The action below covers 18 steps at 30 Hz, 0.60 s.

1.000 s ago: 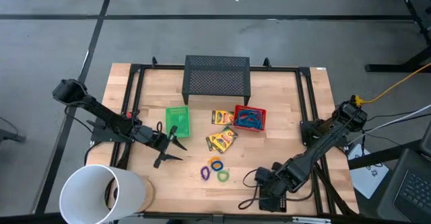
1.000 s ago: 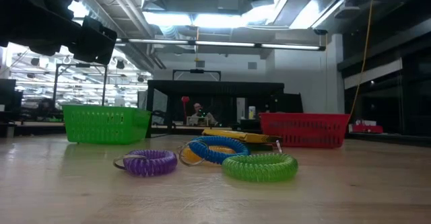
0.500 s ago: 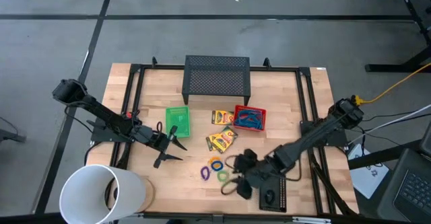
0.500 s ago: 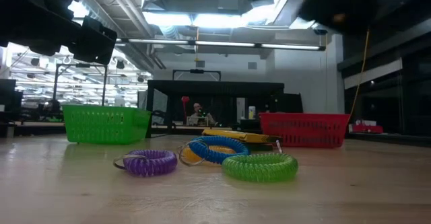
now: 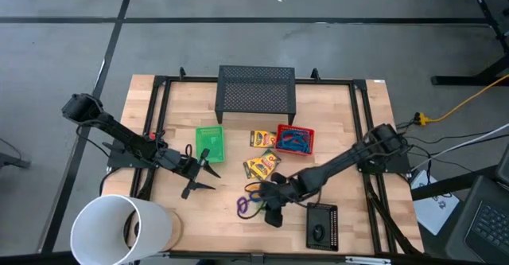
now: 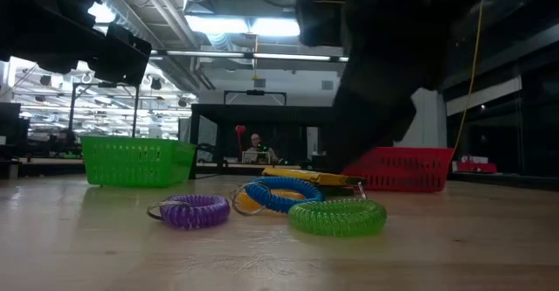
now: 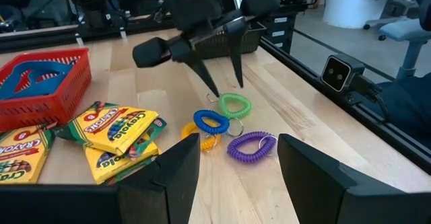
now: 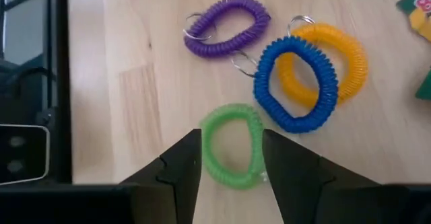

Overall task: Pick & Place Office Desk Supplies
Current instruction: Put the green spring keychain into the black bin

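**Right gripper hanging over the coil rings, fingers apart**

You are looking at the right gripper (image 5: 268, 204) reaching across the wooden surface (image 5: 334, 130) and hovering above the cluster of rubber-band rings. In the right wrist view its two fingers (image 8: 180, 162) are standing apart, one on each side of the green ring (image 8: 233, 145), and nothing is clamped between them. From the left wrist view the fingertips are pointing down just above the green ring (image 7: 234, 105); you cannot tell whether they are touching it.

The rings are lying close together near the front of the surface. The blue ring (image 8: 294, 83) is resting on top of the yellow ring (image 8: 337, 56), overlapping it. The purple ring (image 8: 227, 25) is lying just beside them, and the green one is sitting near the blue one.

The yellow crayon boxes (image 5: 262, 165) are lying behind the rings, toward the middle of the surface, with another box (image 5: 263, 138) just beside the red tray (image 5: 295, 141). A blue cord bundle (image 7: 42, 76) is sitting inside that red tray. The green tray (image 5: 210, 144) is standing to the left of the boxes, and the black mesh tray (image 5: 256, 91) is sitting at the far edge.

The left gripper (image 5: 205, 174) is waiting near the green tray, its fingers spread wide and holding nothing. The big white cylinder (image 5: 119, 229) is standing at the front left corner.
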{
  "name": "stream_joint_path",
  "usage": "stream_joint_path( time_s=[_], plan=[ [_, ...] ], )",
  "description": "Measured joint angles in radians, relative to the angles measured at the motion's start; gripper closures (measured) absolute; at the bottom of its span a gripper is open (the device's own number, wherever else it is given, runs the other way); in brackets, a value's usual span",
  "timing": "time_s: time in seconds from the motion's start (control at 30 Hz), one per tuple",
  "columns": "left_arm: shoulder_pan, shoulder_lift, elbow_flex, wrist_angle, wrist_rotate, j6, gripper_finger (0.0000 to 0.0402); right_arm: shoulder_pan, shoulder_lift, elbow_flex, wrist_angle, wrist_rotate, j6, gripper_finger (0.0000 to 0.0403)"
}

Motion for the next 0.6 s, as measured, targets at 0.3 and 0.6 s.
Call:
stream_joint_path(
  time_s=[0.3, 0.6],
  plan=[
    [0.000, 0.000, 0.000, -0.007, 0.000, -0.001, 0.0206, -0.014, 0.061, 0.032, -0.058, -0.009, 0.000, 0.0246],
    [0.000, 0.000, 0.000, -0.008, 0.000, -0.001, 0.0206, -0.014, 0.085, 0.036, -0.093, -0.021, 0.040, 0.0249]
  ],
)
